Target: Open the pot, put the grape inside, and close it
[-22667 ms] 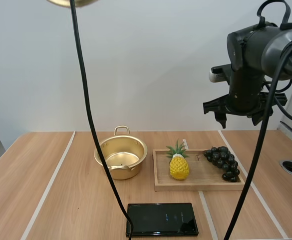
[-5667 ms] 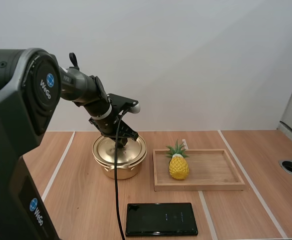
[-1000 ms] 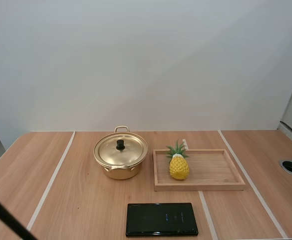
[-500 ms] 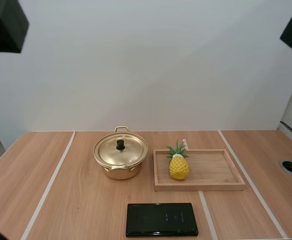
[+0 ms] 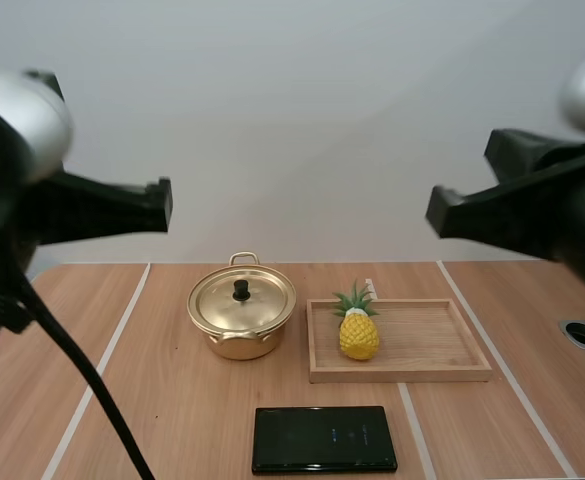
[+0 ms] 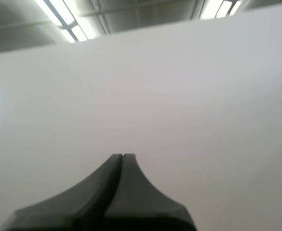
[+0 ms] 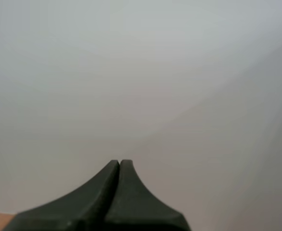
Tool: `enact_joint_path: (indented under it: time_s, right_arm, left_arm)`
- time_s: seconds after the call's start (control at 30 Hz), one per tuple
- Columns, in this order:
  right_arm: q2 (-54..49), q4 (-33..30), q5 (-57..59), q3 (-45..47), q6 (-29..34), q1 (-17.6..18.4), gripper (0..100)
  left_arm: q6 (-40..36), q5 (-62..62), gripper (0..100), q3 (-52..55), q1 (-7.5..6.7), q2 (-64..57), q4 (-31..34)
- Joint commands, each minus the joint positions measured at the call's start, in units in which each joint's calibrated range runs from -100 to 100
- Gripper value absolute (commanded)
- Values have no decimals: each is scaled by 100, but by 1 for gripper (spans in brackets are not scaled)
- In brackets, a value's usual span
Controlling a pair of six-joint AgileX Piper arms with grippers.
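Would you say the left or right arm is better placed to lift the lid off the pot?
Probably left: the pot and its lid stand on the side of the left arm, while the tray and pineapple lie between them and the right arm.

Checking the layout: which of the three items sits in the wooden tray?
The pineapple, upright at the end of the tray nearer the pot. The lidded pot and the flat black slab rest directly on the table.

A plain white wall (image 5: 302, 120) backs the wooden table (image 5: 192, 400) (pale strips inlaid).
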Motion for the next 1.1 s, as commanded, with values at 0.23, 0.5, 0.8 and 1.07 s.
enact_joint_path:
  time_s: [0.23, 0.5, 0.8, 1.07]
  right_arm:
    - [-37, -612, -1535, 2142, -44, -26, 0]
    - [-37, -572, -1118, 2548, -44, -26, 0]
    - [-37, -161, -1186, 2924, -24, -26, 0]
    - [-37, -161, -1204, 3666, -24, -26, 0]
  left_arm:
    - [296, -277, 0, 1757, 5, -20, 96]
    - [296, -67, 0, 2003, 5, -20, 96]
    - [-113, -24, 0, 2786, 5, -20, -7]
    - [-85, -99, 0, 3371, 5, -20, 50]
